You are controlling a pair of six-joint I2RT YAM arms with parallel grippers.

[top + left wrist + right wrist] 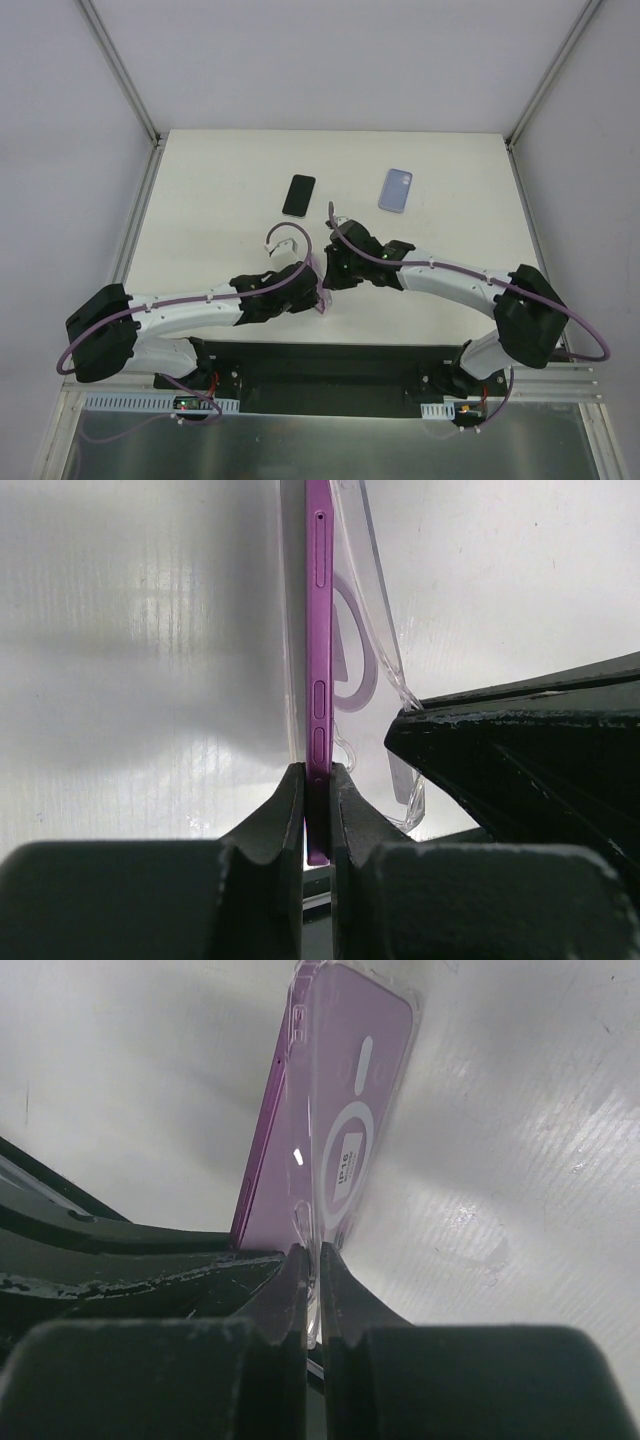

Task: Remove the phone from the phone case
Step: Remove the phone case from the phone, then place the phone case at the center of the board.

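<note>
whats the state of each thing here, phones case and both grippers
clear case, peeled away at the near end
purple phone, held on edge, partly out of the clear case
left gripper, shut on the purple phone
right gripper, shut on the clear case
black phone, lying flat, untouched
blue phone, lying flat, untouched

My left claw [318,780] and right claw [312,1260] meet at the front middle of the tabletop [220,200]. The phone [318,630] stands on edge in my left claw. The phone case [360,1090] sits on its right side, its rim in my right claw. Behind them lie a loose phone [298,195] on the left and a second flat device [396,189] on the right, well apart.
</note>
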